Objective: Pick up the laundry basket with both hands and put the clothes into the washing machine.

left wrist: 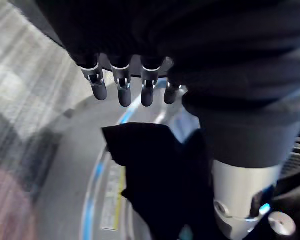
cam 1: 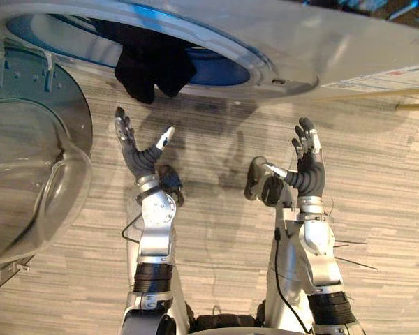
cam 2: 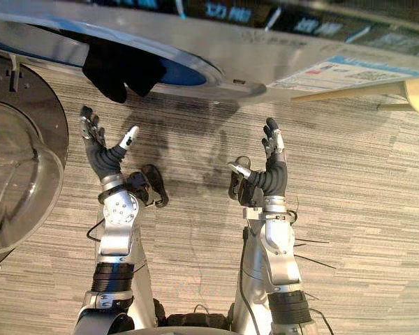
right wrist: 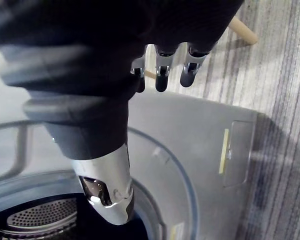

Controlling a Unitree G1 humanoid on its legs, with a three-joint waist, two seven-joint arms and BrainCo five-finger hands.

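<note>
The washing machine (cam 1: pixel 321 49) runs across the far side, its round blue-rimmed opening (cam 1: pixel 227 70) facing me. A black garment (cam 1: pixel 150 66) hangs out over the opening's lower rim, half inside the drum; it also shows up close in the left wrist view (left wrist: pixel 155 175). My left hand (cam 1: pixel 136 155) is raised just below the garment, fingers straight and spread, holding nothing. My right hand (cam 1: pixel 307 171) is raised to the right of it, below the machine's front panel, also open and empty. Straight fingers (left wrist: pixel 122 90) show in the left wrist view, and straight fingers (right wrist: pixel 161 75) in the right.
The machine's door (cam 1: pixel 28 181), with its bulging glass window, stands swung open at the left, close to my left arm. A light wooden stool stands on the striped grey carpet (cam 1: pixel 216 230) at the right. The perforated drum (right wrist: pixel 35 217) is visible inside.
</note>
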